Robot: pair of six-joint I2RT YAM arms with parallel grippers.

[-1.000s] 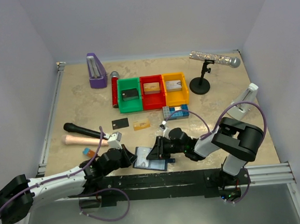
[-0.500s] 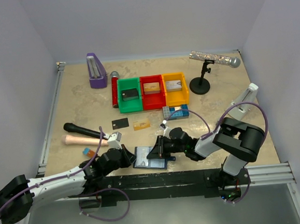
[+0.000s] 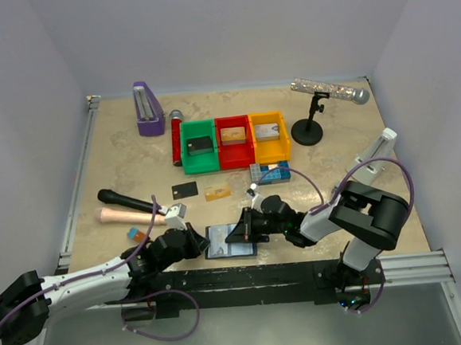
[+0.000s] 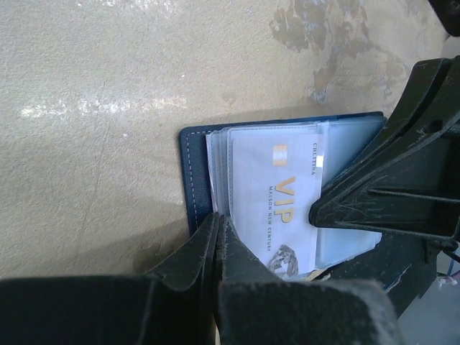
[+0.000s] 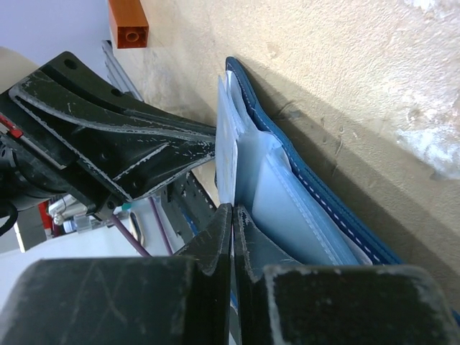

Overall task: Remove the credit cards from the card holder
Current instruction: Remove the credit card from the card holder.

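Note:
The navy card holder (image 3: pixel 224 242) lies open near the table's front edge, between my two grippers. Its pale pockets (image 4: pixel 345 244) hold a silvery grey credit card (image 4: pixel 277 198) printed VIP. My left gripper (image 3: pixel 197 241) is shut on the holder's left edge (image 4: pixel 195 180), its tips (image 4: pixel 216 220) pressed together there. From the other side my right gripper (image 3: pixel 244 230) is shut on the thin pale edge of that credit card (image 5: pixel 226 136), which runs down between its tips (image 5: pixel 233 209). A black card (image 3: pixel 185 190) and a gold-tan card (image 3: pixel 217 192) lie loose on the table behind.
Green (image 3: pixel 201 163), red (image 3: pixel 236 158) and yellow (image 3: pixel 270 153) bins sit mid-table with a blue studded plate (image 3: pixel 269 172) in front. A black microphone (image 3: pixel 129 203), wooden handle (image 3: pixel 126 216) and orange block (image 3: pixel 135 234) lie left. A microphone stand (image 3: pixel 311 126) is back right.
My right gripper has closed from partly open down onto the card's edge. The holder shifted slightly. The left gripper has stayed shut where it was.

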